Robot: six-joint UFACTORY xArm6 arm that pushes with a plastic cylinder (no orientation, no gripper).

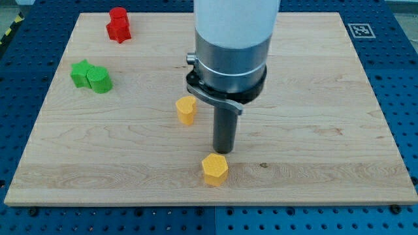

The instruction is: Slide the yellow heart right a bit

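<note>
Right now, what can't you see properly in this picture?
- My tip: its very end sits just above the yellow hexagonal block; touching or apart, I cannot tell.
- Yellow heart-like block: too small to confirm its shape.
- Wooden board: the arm's grey body hides part.
- No hand shows.

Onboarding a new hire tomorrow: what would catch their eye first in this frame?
The big grey arm dominates the centre, its dark rod ending at my tip, just above the yellow hexagonal block near the view's bottom. The yellow heart sits left of the rod; the green block and red block stand out at the upper left.
</note>
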